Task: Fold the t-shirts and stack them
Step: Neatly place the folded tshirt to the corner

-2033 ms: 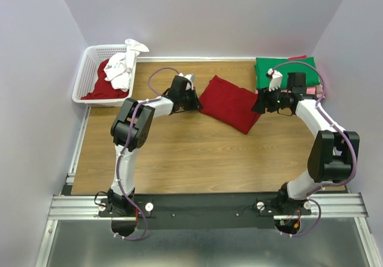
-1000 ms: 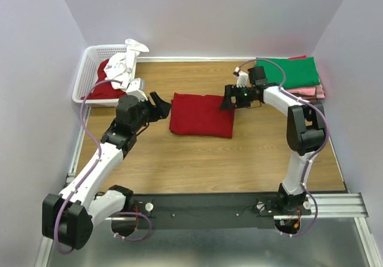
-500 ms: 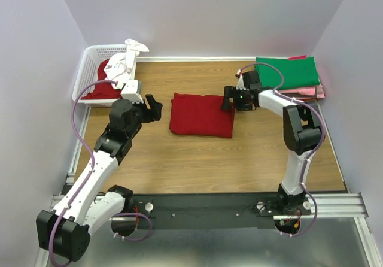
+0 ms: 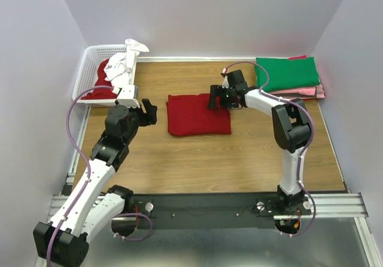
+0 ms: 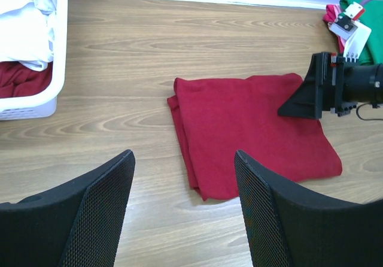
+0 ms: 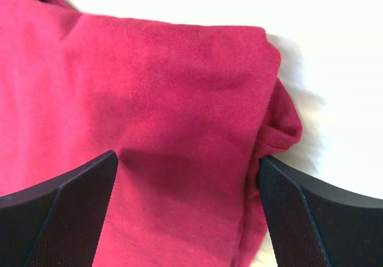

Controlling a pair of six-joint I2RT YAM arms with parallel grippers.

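Observation:
A dark red t-shirt (image 4: 197,115) (image 5: 251,129) lies folded in a rectangle at the middle of the table. My right gripper (image 4: 213,98) (image 6: 187,159) is low over its far right corner, open, its fingers (image 6: 78,189) straddling the cloth (image 6: 167,87); the right finger touches the folded edge. My left gripper (image 4: 149,111) (image 5: 184,159) hangs open to the left of the shirt, apart from it, with nothing between its fingers. Folded t-shirts are stacked at the back right, green (image 4: 287,72) on top and pink (image 4: 306,91) beneath.
A white lattice basket (image 4: 85,75) (image 5: 55,93) stands at the back left, holding a crumpled white shirt (image 4: 119,68) and a red one (image 4: 99,88). Walls close in on the table at the left, back and right.
My right gripper has slid left along the red shirt's far edge, and the shirt has shifted slightly left and squared up. My left gripper has drawn back to the left, away from the shirt.

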